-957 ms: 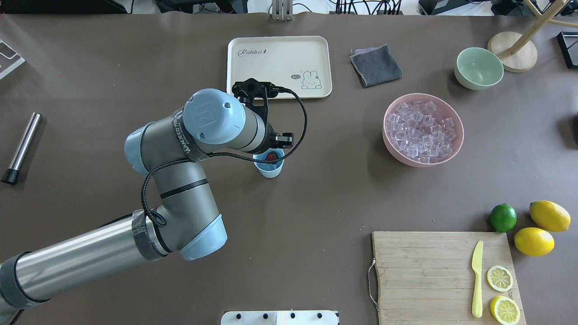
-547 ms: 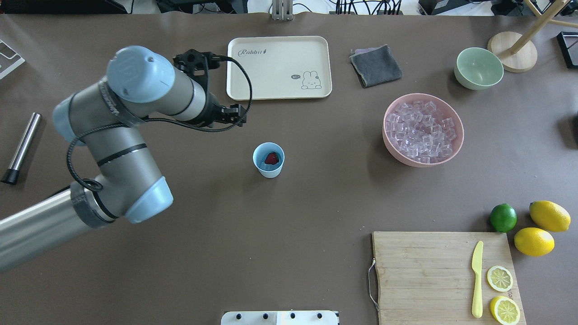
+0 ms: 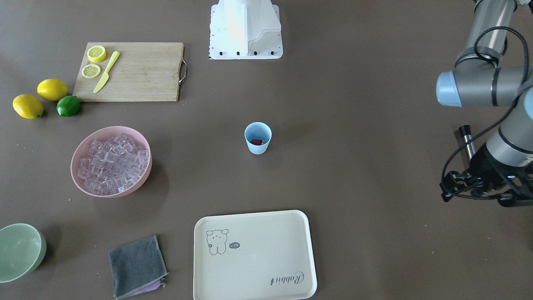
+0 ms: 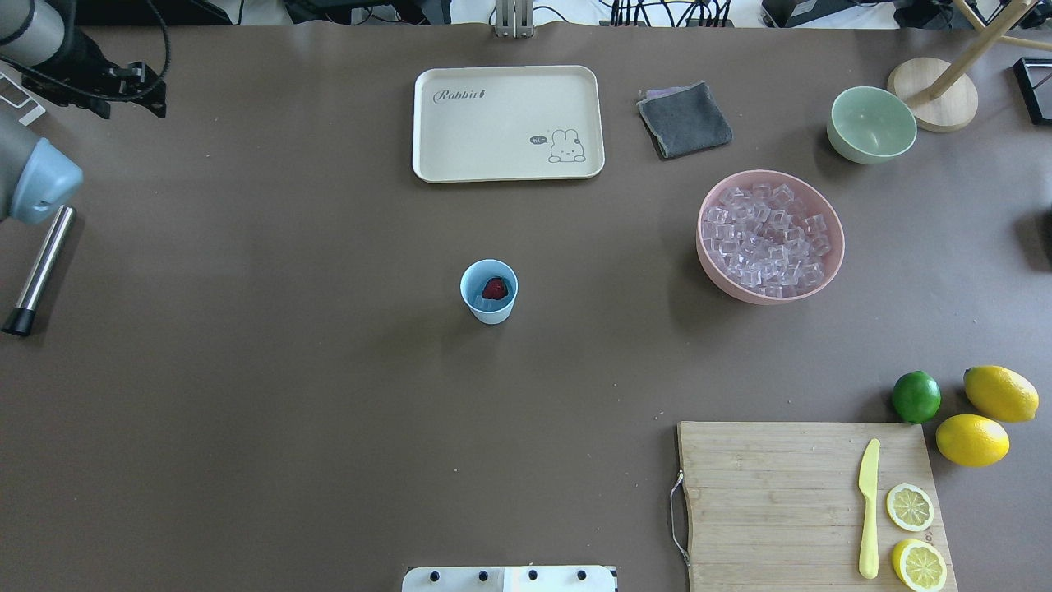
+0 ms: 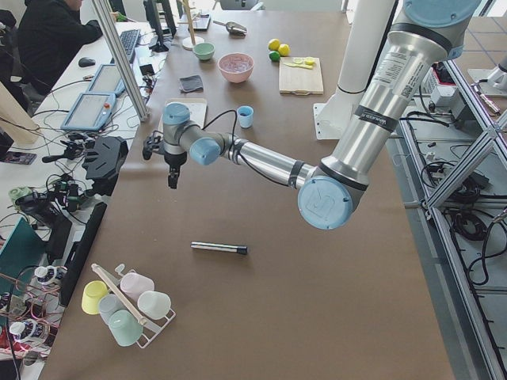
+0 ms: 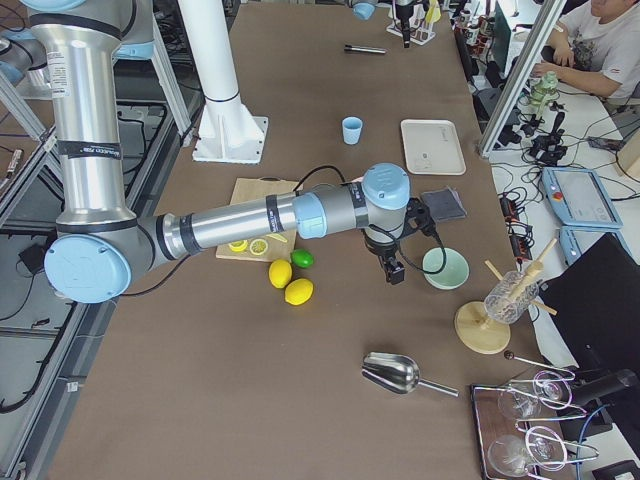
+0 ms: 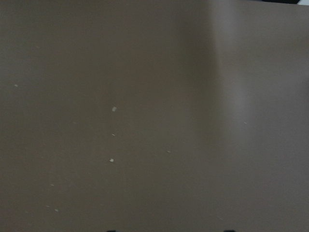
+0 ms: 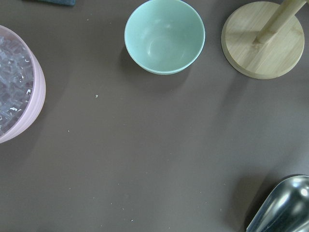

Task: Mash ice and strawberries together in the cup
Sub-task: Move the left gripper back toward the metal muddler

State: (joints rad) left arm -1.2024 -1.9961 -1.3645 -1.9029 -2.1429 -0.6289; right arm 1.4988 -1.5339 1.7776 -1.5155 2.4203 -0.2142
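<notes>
My left gripper (image 4: 141, 89) open, empty, hovering far-left. Metal rod (image 4: 39, 267) lies near, toward my base, long axis fore-aft. Strawberry (image 4: 495, 289) in cup (image 4: 491, 314), centre, well right. Right gripper (image 6: 392, 270): empty, open or closed unreadable.

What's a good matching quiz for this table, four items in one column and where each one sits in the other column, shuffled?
Things:
1. strawberry
2. ice
3. yellow knife
4. lime

Places:
a. in the pink bowl
b. on the cutting board
c. in the light-blue cup
d. beside the lemons

Pairs: 1-c, 2-a, 3-b, 4-d.
</notes>
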